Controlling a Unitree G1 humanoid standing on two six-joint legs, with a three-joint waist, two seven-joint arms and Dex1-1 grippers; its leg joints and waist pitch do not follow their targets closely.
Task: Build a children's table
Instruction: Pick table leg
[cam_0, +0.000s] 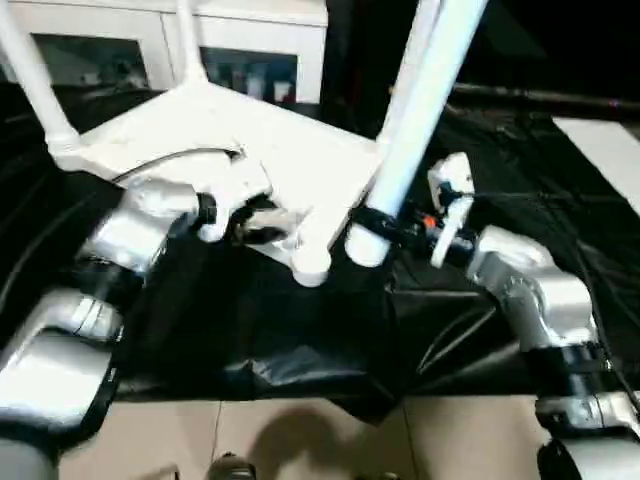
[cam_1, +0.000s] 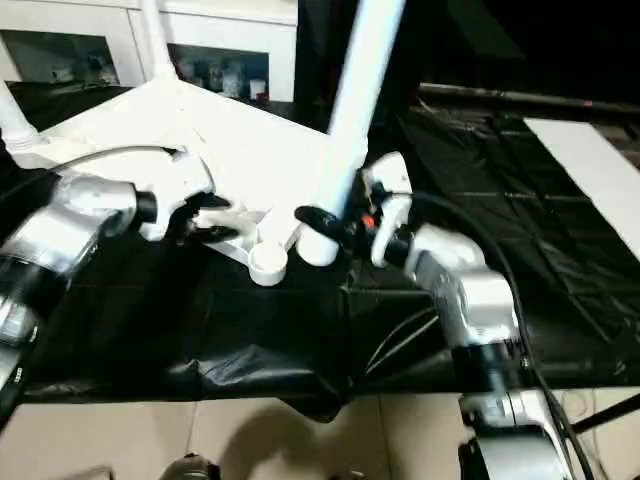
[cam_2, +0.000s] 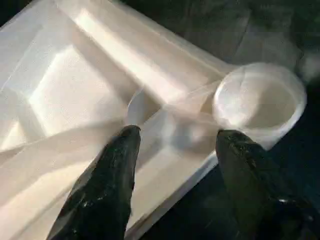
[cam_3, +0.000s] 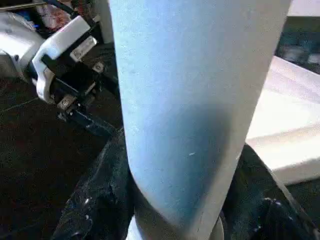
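The white plastic tabletop with the ribbed underside (cam_0: 240, 150) lies upside down on black plastic sheeting (cam_0: 300, 330), in the upper left and middle of the head view. Its near corner has a round white socket (cam_0: 311, 264) that is open and has no leg in it. The left hand (cam_2: 175, 150) sits at that corner, in the middle left of the head view. Its two black fingers (cam_2: 107, 185) are about half open, one on each side of the tabletop's edge rim just beside the socket. I cannot tell if they press on the rim. The right hand (cam_0: 385, 228) is in the middle of the head view, right next to the empty socket. Its fingers are closed around the thick bottom end of a long white tube leg (cam_0: 420, 110). The leg stands tilted and reaches up to the top of the frame. Its bottom end is just beside the socket, not inside it. Three other white legs (cam_0: 30, 75) already stick up from the tabletop's other corners, two in the upper left and one partly behind the held leg. A white cabinet with glass doors (cam_0: 250, 50) stands behind.
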